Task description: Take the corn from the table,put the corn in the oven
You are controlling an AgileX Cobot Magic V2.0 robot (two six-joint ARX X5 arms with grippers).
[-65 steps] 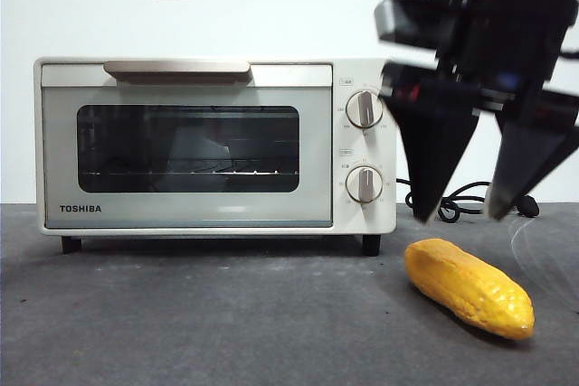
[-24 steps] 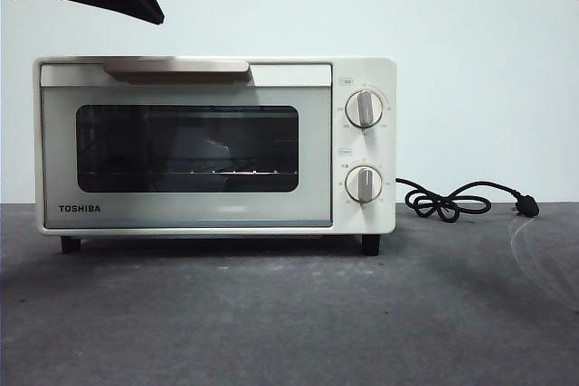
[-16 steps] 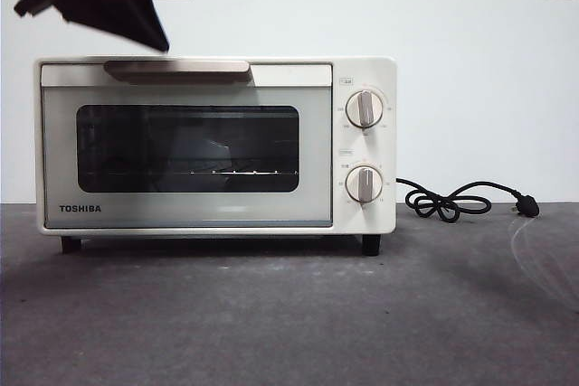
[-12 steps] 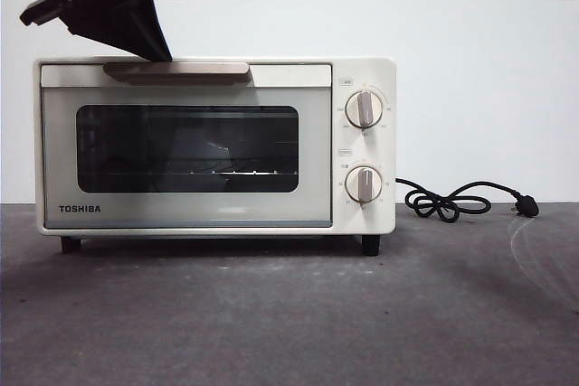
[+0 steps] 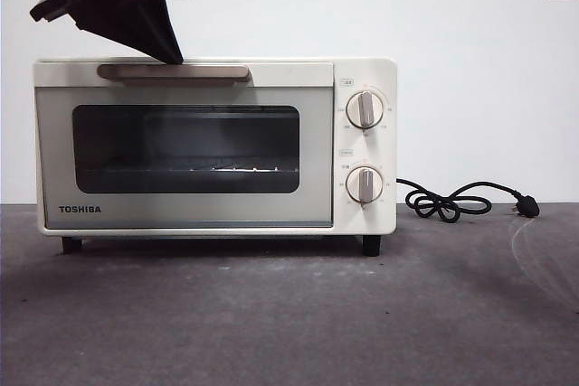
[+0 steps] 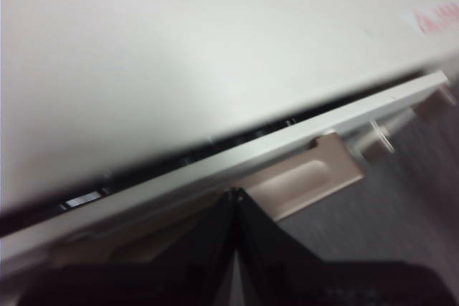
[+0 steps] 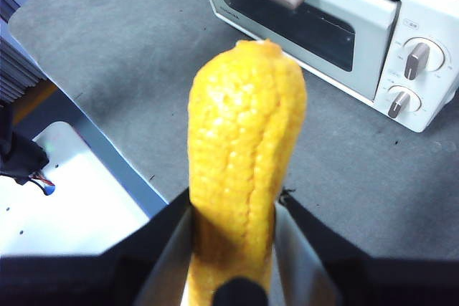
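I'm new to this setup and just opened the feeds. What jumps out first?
The corn fills the right wrist view, clamped upright in the right gripper high above the table. The left gripper, shut, sits at the handle of the oven, whose door shows a narrow gap along its top.

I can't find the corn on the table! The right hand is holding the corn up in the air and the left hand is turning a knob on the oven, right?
Not quite. The left hand is at the oven's handle, not a knob; the left wrist view shows it. The right hand does hold the corn up.
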